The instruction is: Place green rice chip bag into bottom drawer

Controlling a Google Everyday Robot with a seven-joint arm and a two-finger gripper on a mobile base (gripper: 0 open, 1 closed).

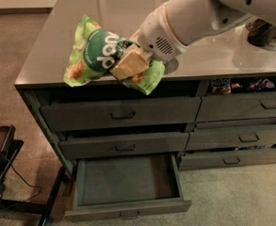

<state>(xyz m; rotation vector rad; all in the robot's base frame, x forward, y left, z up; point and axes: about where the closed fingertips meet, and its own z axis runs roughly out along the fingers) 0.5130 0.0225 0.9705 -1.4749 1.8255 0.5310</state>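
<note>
The green rice chip bag (93,55) is crumpled bright green with a dark round logo and white lettering. My gripper (127,62) is shut on its right side and holds it in the air over the front edge of the cabinet top. The white arm reaches in from the upper right. The bottom drawer (128,180) of the wider left stack is pulled open below, and what shows of its inside is bare. The bag hangs above the drawer and slightly to its left.
The grey cabinet top (57,46) is glossy. The two drawers above the open one, upper (121,112) and middle (125,145), are closed or nearly so. A narrower drawer stack (243,135) stands at the right. A dark stand (1,164) sits on the floor at the left.
</note>
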